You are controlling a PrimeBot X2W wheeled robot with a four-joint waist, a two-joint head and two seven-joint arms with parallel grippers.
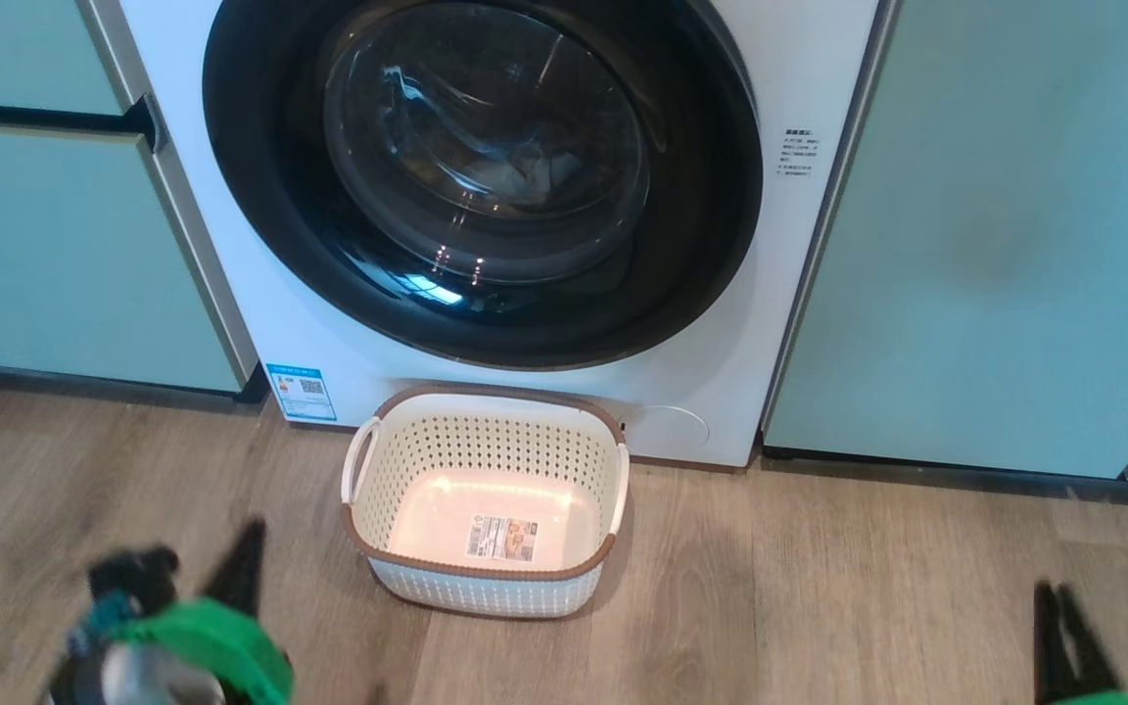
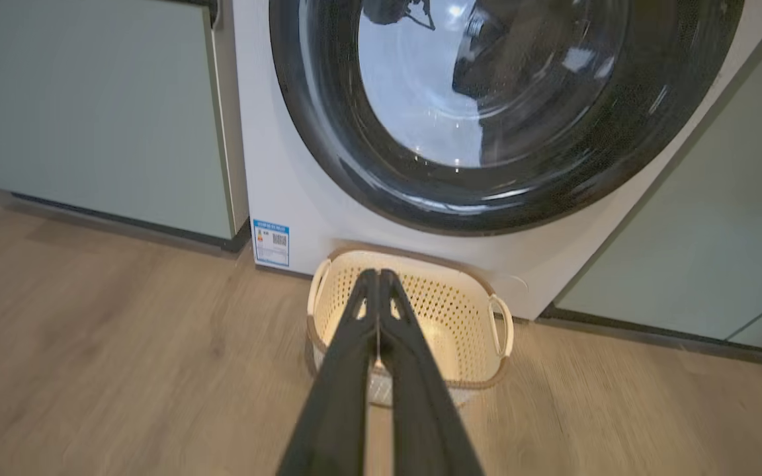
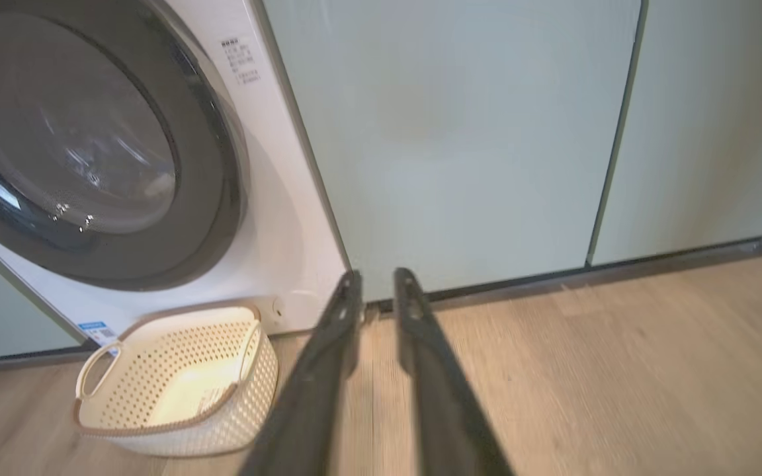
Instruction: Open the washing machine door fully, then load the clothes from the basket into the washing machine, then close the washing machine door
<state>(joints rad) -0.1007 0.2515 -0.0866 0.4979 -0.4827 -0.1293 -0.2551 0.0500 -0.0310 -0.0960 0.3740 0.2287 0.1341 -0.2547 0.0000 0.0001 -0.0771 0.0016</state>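
Observation:
The washing machine (image 1: 329,333) stands between cabinets, and its door (image 1: 260,196) with the black rim is closed flat against the front. Something pale, seemingly the clothes (image 1: 525,171), shows dimly through the glass. The basket (image 1: 486,571) sits on the floor right below the door, holding nothing but the label in its base. My left gripper (image 2: 378,274) hangs in front of the basket (image 2: 460,311), its fingers pressed together on nothing; it is blurred at the lower left of the head view (image 1: 202,553). My right gripper (image 3: 379,281) is off to the right of the basket (image 3: 156,370), its fingers a narrow gap apart and holding nothing.
Pale teal cabinets (image 1: 55,245) flank the machine on the left and on the right (image 1: 995,245). A blue sticker (image 1: 302,392) marks the machine's lower left corner. Wooden floor (image 1: 819,587) stretches to both sides of the basket.

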